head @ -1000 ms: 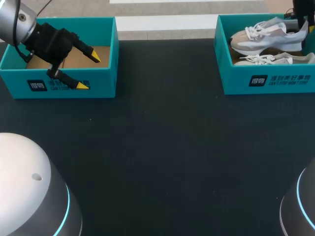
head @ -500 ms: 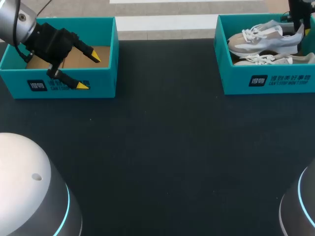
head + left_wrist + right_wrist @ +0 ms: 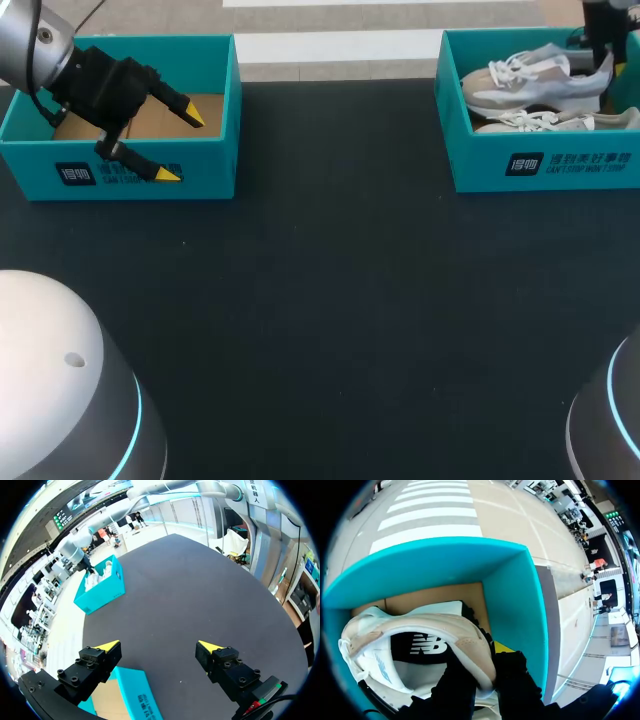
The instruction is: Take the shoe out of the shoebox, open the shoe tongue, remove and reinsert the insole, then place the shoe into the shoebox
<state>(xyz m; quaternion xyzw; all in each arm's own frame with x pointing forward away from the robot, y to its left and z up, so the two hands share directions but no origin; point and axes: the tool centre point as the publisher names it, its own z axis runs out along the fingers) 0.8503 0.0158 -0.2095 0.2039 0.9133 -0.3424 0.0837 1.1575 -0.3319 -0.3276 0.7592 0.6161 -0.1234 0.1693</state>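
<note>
The dark bench (image 3: 330, 300) stretched wide between my two tools. My left tool (image 3: 180, 146) hung with fingers apart above the near wall of the left shoebox (image 3: 120, 175). My right tool (image 3: 485, 667) was clamped on the heel of the shoe (image 3: 420, 635), inside the right shoebox (image 3: 540, 165) and close beside its corner walls.

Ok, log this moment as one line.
stage: put-in | right hand: shut on shoe heel in right box | left hand: open, over left box wall | second shoe: in right box
</note>
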